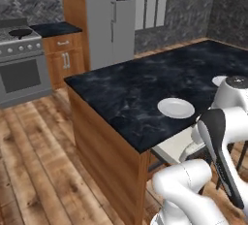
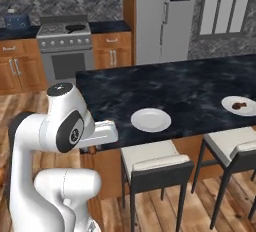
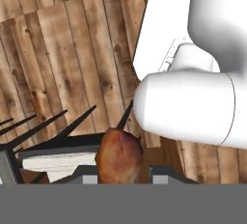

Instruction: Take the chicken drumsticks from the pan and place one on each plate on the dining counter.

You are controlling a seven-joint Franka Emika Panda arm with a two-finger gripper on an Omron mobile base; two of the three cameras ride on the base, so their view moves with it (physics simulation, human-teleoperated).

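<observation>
A drumstick [image 3: 119,156] is clamped in the gripper [image 3: 120,178] — fingertips visible on either side of it; a stool [image 3: 53,153] lies beyond, partly cut off.

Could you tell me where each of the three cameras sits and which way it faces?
Left base view: behind the arm on its left, looking across the dining counter towards the stove.
Right base view: behind the arm on its right, facing the same counter, a bare plate and another with a drumstick.
Hand view: looks down at the wooden floor; a drumstick sits between the fingers.
Both base views share the counter and bare plate.
</observation>
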